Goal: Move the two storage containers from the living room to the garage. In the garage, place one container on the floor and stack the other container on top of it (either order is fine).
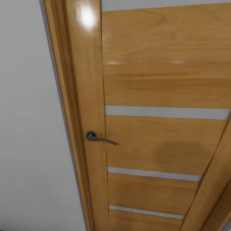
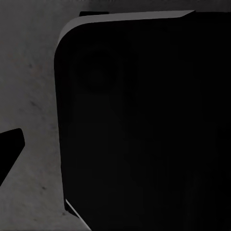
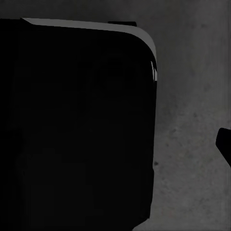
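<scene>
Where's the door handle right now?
In the head view, the dark metal door handle sits on the wooden door's left edge, beside the frame and the pale wall.

The head view holds one wooden door (image 1: 160,83), set in one wooden door frame (image 1: 69,96) beside one plain pale wall (image 1: 29,128). The door carries one dark metal lever handle (image 1: 99,138). Four pale horizontal strips (image 1: 166,112) cross the door's face, counting the one at the very top edge, and they divide the wood into four visible panels, the lowest cut off by the picture's edge.

Each wrist view has one large black rounded-corner body (image 2: 144,134) over one patch of dark grey speckled floor (image 2: 29,86), so two such bodies in all, the other at (image 3: 72,130).
</scene>
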